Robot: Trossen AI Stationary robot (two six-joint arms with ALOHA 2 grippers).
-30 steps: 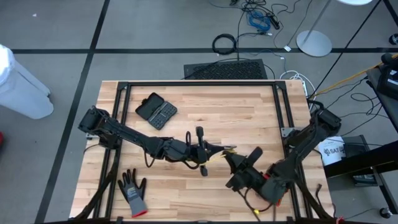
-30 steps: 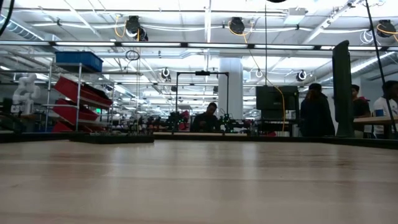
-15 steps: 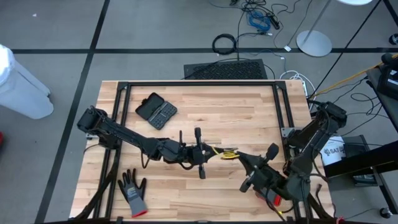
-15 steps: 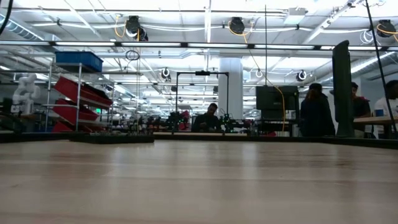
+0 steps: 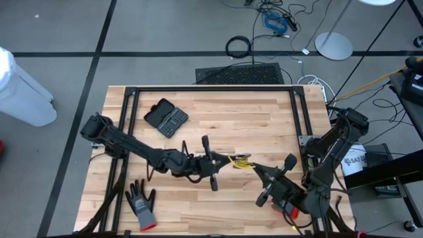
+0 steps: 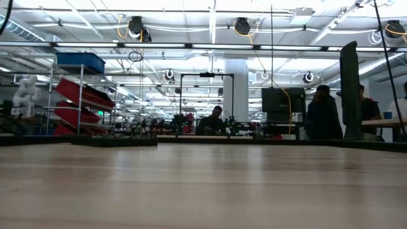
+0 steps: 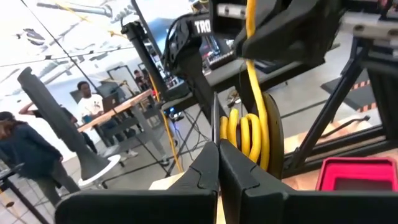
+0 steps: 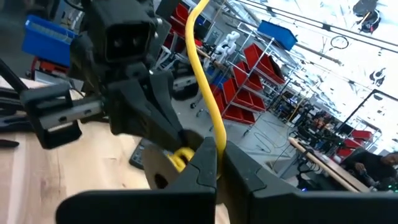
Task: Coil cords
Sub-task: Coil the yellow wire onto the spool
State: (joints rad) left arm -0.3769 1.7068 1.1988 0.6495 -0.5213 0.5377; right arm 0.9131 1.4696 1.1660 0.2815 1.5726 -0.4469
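Observation:
The yellow cord (image 5: 242, 162) hangs above the table's middle, between my two grippers. Its loops (image 7: 245, 134) bunch against a small black round part (image 7: 272, 134). My left gripper (image 5: 223, 160) reaches in from the table's left and is shut at the coil. My right gripper (image 5: 255, 167) comes from the near right and is shut on a single strand (image 8: 205, 74) of the cord. Neither gripper nor the cord shows in the low view. My left gripper pinches the yellow coil at the loops (image 7: 231, 138) beside the black round part; the shut fingers hide the exact spot. Its fingers lie about level, coming from the table's left. The coil is lifted clear of the table. My right gripper pinches one strand of the yellow cord (image 8: 211, 142) between its two fingertips. The fingers lie level, slanting in from the table's near right. The strand runs straight on past the fingers, clear of the table.
A grey glove (image 5: 141, 203) lies at the table's near left and a black case (image 5: 166, 118) at the far left. A black frame rail (image 5: 211, 88) borders the wooden top. A thick black cable ring (image 5: 238, 46) and loose wires lie on the floor beyond.
My right gripper has drawn back toward the table's right edge and rolled about its own axis, staying shut on the strand. More yellow cord now shows between the two grippers. My left gripper has tipped slightly upward with the coil.

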